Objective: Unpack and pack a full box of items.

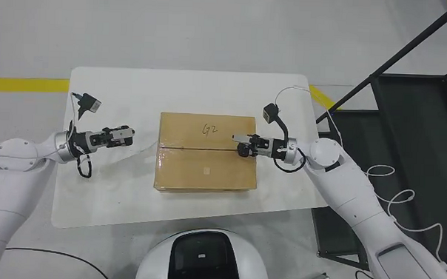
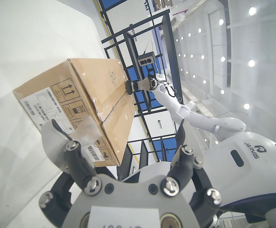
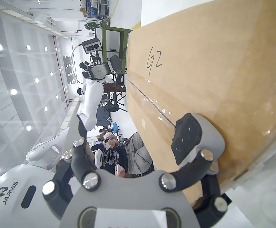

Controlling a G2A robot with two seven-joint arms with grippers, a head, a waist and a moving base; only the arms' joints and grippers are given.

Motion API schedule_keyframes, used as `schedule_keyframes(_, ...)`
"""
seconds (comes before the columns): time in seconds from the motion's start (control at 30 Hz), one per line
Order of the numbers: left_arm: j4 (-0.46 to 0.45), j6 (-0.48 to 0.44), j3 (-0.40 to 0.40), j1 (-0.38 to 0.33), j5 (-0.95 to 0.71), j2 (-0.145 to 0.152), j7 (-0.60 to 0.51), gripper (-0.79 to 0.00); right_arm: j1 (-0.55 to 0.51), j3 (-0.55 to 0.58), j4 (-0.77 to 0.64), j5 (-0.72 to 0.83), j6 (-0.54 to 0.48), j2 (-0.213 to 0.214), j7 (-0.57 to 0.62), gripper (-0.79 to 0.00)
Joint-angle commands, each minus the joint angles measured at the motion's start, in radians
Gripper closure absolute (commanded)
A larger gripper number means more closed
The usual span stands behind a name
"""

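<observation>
Off the left end of the closed brown cardboard box, the left gripper hangs level with the box's taped middle seam, near it but apart. Its two fingers are spread wide, with nothing between them. The box sits flat at the middle of the white rectangular table, flaps down. Clear tape runs along the seam and there is a handwritten mark on one flap. Printed labels cover the end facing the left gripper. At the box's right end the right gripper sits over the edge, right at the seam. It too is wide open and holds nothing. One black-padded finger lies over the box top, seemingly touching the tape, though I can't be sure. The other stands clear of the cardboard.
</observation>
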Motion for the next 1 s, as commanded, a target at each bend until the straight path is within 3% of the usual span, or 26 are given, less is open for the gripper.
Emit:
schedule_keyframes(0.0,-0.008,0.025,-0.011,0.026,-0.011,0.004,-0.003,-0.785,0.000,0.000,0.000,0.000,0.000,0.000,0.000,-0.785)
schedule_keyframes(0.2,-0.015,0.023,-0.065,0.133,-0.074,0.016,0.031,-0.785,0.000,0.000,0.000,0.000,0.000,0.000,0.000,-0.785)
schedule_keyframes(0.43,-0.085,-0.014,-0.139,0.264,-0.148,0.025,0.136,-0.785,0.000,0.000,0.000,0.000,0.000,0.000,0.000,-0.785)
schedule_keyframes(0.97,-0.088,-0.006,-0.138,0.267,-0.153,0.024,0.142,-0.785,0.000,0.000,0.000,0.000,0.000,0.000,0.000,-0.785)
